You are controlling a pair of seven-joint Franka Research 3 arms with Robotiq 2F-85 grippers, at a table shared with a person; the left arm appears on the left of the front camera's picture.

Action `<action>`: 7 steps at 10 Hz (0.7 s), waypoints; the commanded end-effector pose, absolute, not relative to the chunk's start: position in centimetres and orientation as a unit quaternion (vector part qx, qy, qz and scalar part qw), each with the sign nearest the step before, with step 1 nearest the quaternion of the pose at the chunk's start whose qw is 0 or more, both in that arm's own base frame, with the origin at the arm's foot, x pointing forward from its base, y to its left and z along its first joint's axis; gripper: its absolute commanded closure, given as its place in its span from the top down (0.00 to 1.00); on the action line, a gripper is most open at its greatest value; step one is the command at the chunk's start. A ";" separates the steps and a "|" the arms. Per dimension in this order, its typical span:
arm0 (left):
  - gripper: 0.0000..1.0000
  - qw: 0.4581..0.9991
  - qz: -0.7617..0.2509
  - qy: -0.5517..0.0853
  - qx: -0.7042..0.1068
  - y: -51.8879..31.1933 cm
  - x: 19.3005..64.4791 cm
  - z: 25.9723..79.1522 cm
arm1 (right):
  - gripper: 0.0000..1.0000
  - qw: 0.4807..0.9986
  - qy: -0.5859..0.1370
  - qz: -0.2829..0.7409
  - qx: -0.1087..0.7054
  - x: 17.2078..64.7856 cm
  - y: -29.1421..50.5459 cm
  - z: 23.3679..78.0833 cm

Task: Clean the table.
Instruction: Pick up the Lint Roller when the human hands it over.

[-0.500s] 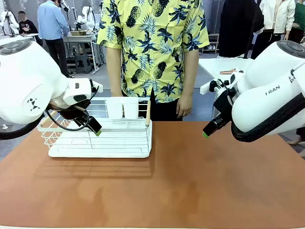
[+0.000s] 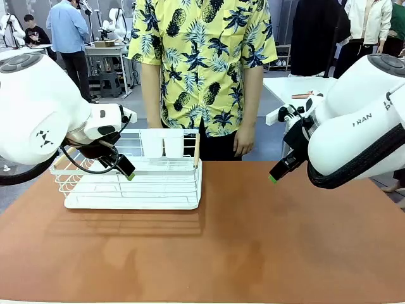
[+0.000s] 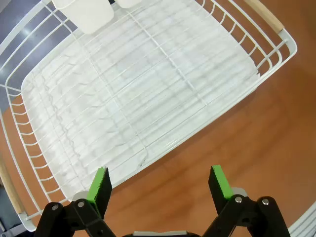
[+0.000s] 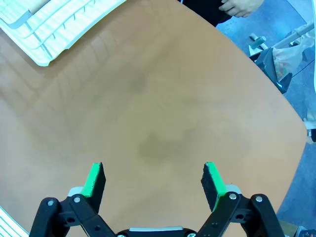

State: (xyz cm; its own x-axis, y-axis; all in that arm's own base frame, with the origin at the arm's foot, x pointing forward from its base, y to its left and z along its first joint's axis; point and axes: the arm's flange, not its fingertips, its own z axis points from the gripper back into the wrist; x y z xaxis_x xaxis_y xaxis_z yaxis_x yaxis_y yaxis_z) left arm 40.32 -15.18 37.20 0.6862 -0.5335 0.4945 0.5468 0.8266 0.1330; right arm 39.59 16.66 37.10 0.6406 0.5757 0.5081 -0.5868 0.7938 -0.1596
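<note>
The reddish-brown table (image 2: 253, 240) spans the front view with a white wire rack on its left part. My left gripper (image 2: 126, 172) hangs over the near edge of the white wire rack (image 2: 136, 183); in the left wrist view its fingers (image 3: 159, 187) stand open with nothing between them, above the rack (image 3: 133, 98) and the table (image 3: 256, 128). My right gripper (image 2: 274, 176) hovers above the table's right half. Its fingers (image 4: 154, 180) are open and empty over bare tabletop (image 4: 163, 108).
Two white cups (image 2: 162, 143) stand at the back of the rack. A person in a yellow patterned shirt (image 2: 202, 63) stands at the far edge, one hand (image 2: 243, 142) hanging by the table. A white-topped table (image 2: 297, 85) is behind on the right.
</note>
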 end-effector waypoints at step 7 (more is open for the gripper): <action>1.00 0.918 -0.294 -0.265 -0.013 -15.2 40.3 37.2 | 1.00 0.906 -0.277 0.321 0.010 39.6 16.7 37.1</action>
